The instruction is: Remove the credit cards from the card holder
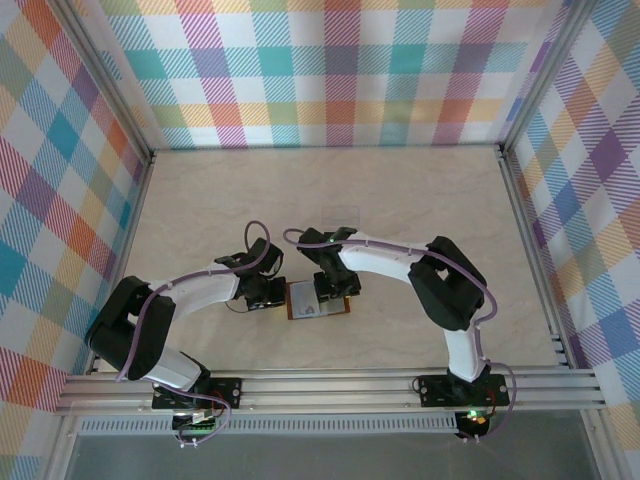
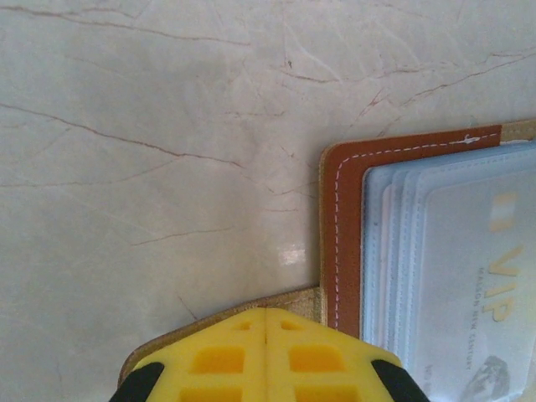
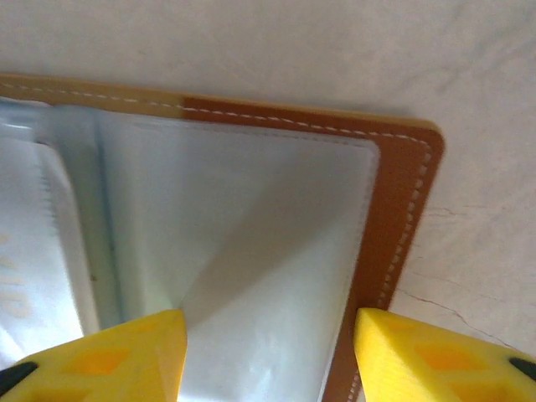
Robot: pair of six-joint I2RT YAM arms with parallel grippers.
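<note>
The card holder (image 1: pixel 318 298) lies open on the table, brown leather border up, with clear plastic pockets (image 2: pixel 435 251) fanned inside. A pale credit card printed "VIP" (image 2: pixel 494 293) sits in a pocket. My left gripper (image 2: pixel 266 314) is shut, its yellow fingertips (image 2: pixel 218 360) pressed together on the holder's tan flap (image 2: pixel 293 300) at its left edge. My right gripper (image 3: pixel 270 335) is open over the holder's right half (image 3: pixel 276 226). One finger (image 3: pixel 126 360) is over the plastic pocket, the other (image 3: pixel 435 356) over the stitched leather edge (image 3: pixel 402 218). Nothing is gripped between them.
Pale marbled tabletop (image 1: pixel 300 190) surrounds the holder, boxed in by plaid walls (image 1: pixel 330 70) and metal frame rails (image 1: pixel 330 390). A faint pale rectangle (image 1: pixel 341 212), perhaps a card, lies on the table behind the grippers. Both arms (image 1: pixel 190 290) meet at the holder.
</note>
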